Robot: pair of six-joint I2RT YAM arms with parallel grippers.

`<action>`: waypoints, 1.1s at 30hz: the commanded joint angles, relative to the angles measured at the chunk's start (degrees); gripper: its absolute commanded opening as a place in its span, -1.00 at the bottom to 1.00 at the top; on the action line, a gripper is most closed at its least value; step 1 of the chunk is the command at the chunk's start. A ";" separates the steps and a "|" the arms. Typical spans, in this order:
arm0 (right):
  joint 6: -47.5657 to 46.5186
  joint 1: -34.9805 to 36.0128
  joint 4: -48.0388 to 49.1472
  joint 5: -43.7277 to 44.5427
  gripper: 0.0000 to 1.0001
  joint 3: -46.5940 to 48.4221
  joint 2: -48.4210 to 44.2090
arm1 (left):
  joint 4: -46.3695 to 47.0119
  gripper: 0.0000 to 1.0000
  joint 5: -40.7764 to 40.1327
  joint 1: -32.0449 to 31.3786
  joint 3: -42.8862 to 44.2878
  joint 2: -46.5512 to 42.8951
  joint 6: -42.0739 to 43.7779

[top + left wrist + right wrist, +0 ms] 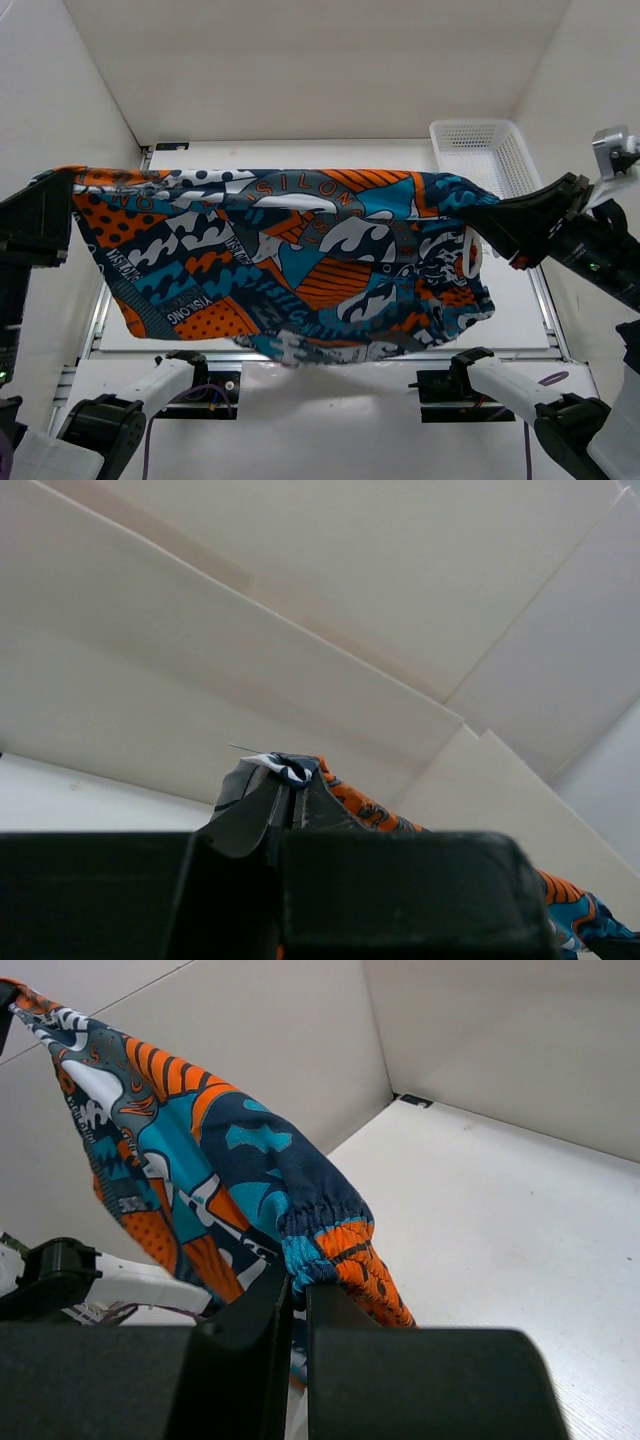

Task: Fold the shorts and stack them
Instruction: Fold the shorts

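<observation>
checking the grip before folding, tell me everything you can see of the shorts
The shorts are soft, thin-looking cloth, printed in orange, teal, grey, white and black, with a gathered elastic band. They hang stretched wide above the table, the left tool shut on one end, the right tool on the other.

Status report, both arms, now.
Left gripper shut on shorts, one end. Right gripper shut on elastic-band end. Cloth stretched mid-air between them. White basket far right, behind.
</observation>
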 commanded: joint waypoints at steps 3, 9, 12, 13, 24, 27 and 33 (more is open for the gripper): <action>-1.52 -1.08 -2.13 12.31 -1.00 -9.23 0.26 | 4.06 -0.79 -8.91 0.26 -5.55 5.32 5.25; -2.14 -1.08 5.69 19.52 -1.00 -29.45 5.52 | 6.34 -0.79 -4.96 1.04 -18.64 16.56 8.16; -2.14 -1.69 12.54 21.29 -1.00 -37.01 14.55 | 8.01 -0.79 -1.54 4.29 -23.22 23.85 8.16; -1.09 -2.66 15.96 21.29 -1.00 -38.25 17.02 | 8.62 -0.79 -0.74 6.21 -24.62 27.70 8.16; 4.63 -6.80 26.37 19.09 -1.00 -20.20 56.67 | 11.00 -0.79 -0.75 10.19 -5.93 59.01 9.48; 4.63 -7.32 24.61 19.09 -1.00 -14.28 62.13 | 11.00 -0.79 1.97 11.24 -0.65 63.23 9.48; 4.63 -7.32 21.97 17.60 -1.00 -9.60 62.94 | 10.48 -0.79 5.41 10.63 -9.50 55.72 9.48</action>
